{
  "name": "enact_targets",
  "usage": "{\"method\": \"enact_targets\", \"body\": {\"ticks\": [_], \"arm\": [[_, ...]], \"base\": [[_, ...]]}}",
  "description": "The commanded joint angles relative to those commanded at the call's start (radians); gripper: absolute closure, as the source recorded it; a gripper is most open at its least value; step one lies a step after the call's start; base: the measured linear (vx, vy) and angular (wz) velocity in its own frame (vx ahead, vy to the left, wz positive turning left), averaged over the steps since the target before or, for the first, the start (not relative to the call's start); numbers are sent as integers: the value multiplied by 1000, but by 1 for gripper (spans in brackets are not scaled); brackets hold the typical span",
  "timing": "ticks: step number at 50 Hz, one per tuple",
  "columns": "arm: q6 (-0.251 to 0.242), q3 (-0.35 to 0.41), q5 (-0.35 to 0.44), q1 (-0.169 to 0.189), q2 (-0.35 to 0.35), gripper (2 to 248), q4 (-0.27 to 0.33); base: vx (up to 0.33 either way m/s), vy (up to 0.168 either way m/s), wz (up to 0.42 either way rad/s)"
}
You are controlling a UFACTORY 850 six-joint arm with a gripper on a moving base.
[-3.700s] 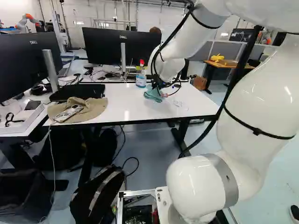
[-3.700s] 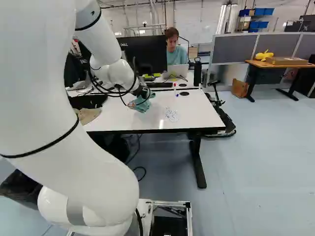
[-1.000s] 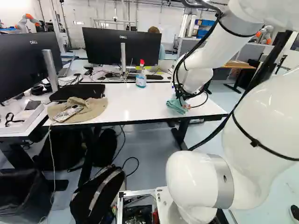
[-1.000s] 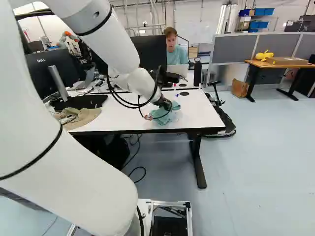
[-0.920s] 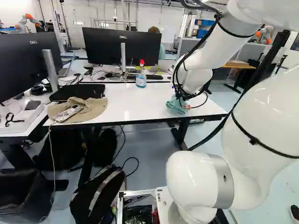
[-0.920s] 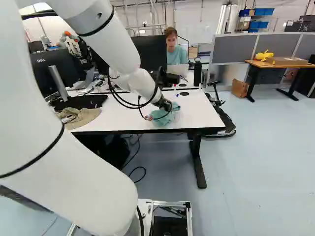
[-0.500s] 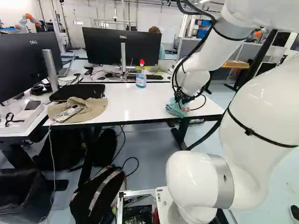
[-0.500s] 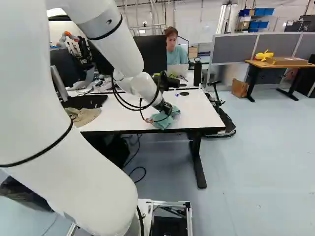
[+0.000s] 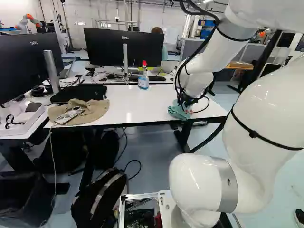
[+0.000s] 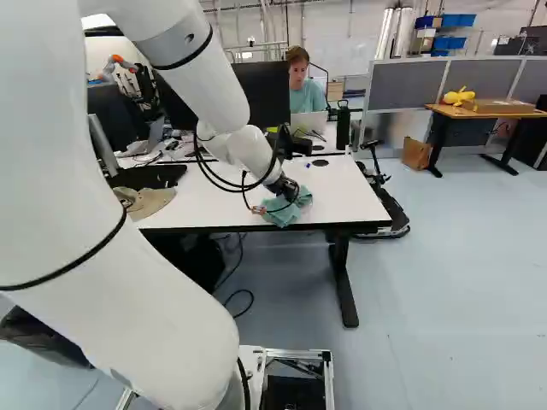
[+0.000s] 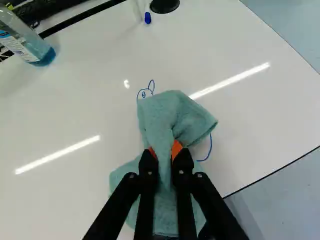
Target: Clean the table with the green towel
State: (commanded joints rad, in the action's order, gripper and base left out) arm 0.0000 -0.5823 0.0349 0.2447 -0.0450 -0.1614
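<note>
The gripper [image 10: 291, 190] is low over the right part of the white table [image 10: 349, 205] in the right base view. In the wrist view the gripper [image 11: 164, 152] is shut on the green towel [image 11: 162, 117], which bunches between the orange pads and spreads on the tabletop ahead of and under the fingers. Blue marker lines [image 11: 145, 92] show on the table just ahead of the towel, and a blue curve [image 11: 207, 150] runs out beside it. The towel covers whatever lies beneath it.
A spray bottle [image 9: 143, 78] stands near the table's far edge. A beige cap [image 9: 90, 113] with a phone and a black case [image 9: 78, 94] lie left of it. Monitors [image 9: 114, 47] stand behind. A marker [image 11: 147, 18] lies ahead of the gripper. A backpack [image 9: 99, 199] is on the floor.
Since a second ago the arm has shifted slightly, its gripper moving a little with the towel along the table, toward the left of the left base view. The base has not moved.
</note>
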Motion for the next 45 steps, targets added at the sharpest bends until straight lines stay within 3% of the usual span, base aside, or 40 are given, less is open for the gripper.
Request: {"method": "enact_targets", "body": {"ticks": [35,45], "arm": [[0,0,-62,1,0,204,0],[0,13,-62,27,-13,204,0]], "base": [[0,0,0],[0,0,0]]}}
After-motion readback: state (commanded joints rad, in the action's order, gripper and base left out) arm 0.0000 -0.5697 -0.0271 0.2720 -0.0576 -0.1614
